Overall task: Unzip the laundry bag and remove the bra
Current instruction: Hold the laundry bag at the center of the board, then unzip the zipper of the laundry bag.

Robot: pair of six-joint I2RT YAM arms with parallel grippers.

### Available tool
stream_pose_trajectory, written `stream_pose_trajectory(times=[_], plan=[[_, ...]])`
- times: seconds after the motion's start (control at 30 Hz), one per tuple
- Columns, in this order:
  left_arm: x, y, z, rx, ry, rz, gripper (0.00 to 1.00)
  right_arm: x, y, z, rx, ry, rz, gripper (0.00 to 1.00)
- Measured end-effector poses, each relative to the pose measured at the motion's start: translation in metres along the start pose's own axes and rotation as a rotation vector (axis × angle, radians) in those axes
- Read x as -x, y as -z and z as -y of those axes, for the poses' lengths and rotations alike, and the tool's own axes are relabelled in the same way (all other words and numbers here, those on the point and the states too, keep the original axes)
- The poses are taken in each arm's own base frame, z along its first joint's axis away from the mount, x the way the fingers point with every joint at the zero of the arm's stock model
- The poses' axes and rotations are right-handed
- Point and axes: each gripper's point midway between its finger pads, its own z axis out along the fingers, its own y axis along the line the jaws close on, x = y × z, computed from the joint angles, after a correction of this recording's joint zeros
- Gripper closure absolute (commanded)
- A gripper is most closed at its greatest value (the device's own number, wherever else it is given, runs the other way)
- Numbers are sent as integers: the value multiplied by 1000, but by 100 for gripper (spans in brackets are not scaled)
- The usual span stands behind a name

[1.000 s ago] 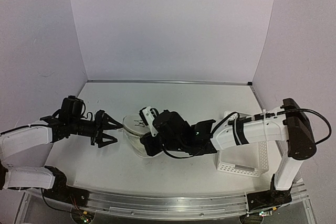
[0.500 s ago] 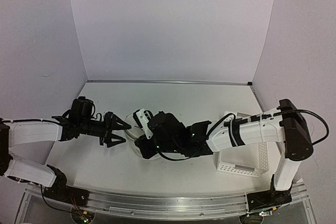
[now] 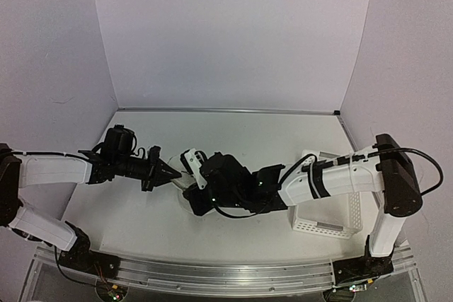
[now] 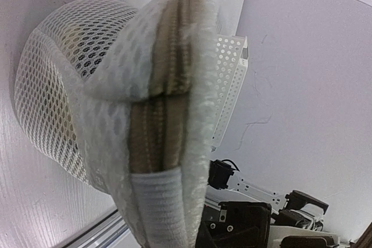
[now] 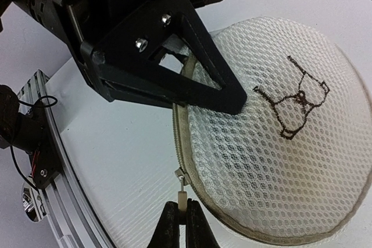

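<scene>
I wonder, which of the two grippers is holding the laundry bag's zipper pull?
The right gripper: its fingertips pinch the zipper pull, whereas the left gripper clamps the rim of the laundry bag farther along.

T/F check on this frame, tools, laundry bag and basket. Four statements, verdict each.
1. The right tool pinches the zipper pull. True.
2. The left tool hangs clear of the laundry bag. False: it is clamped on the bag's rim.
3. The bag lies inside the basket. False: it lies on the table, left of the basket.
4. A bra outline shows on the bag's round face. True.
</scene>
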Motion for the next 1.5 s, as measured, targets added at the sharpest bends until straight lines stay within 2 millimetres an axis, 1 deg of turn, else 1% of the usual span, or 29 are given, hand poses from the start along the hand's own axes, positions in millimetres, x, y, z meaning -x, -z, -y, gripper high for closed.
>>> stream_pose_trajectory(times=[0.23,0.33,0.43,0.67,0.83,0.97,1.17,1.23,1.33,1.5], plan=[[0,0,1,-2,-6,1,100,-14,0,8,-19,0,-21,100],[0,0,2,-3,-18,0,100,-23,5,15,-41,1,-30,100],[0,0,4,-8,-34,-2,100,-29,16,25,-70,0,-31,100],[-4,1,17,-37,-98,-34,100,-28,42,43,-132,-6,9,100],[-8,0,32,-72,-172,-80,100,-31,56,59,-182,-8,27,100],[-12,-1,45,-105,-243,-120,100,-34,64,78,-225,-10,30,100],[-20,-6,52,-132,-314,-182,100,-33,79,112,-281,-19,40,100],[-21,-7,55,-141,-335,-199,100,-32,83,120,-292,-21,44,100],[-21,-11,60,-154,-370,-217,100,-30,88,127,-296,-18,53,100],[-17,-18,62,-151,-400,-248,100,-33,93,128,-280,-8,52,100]])
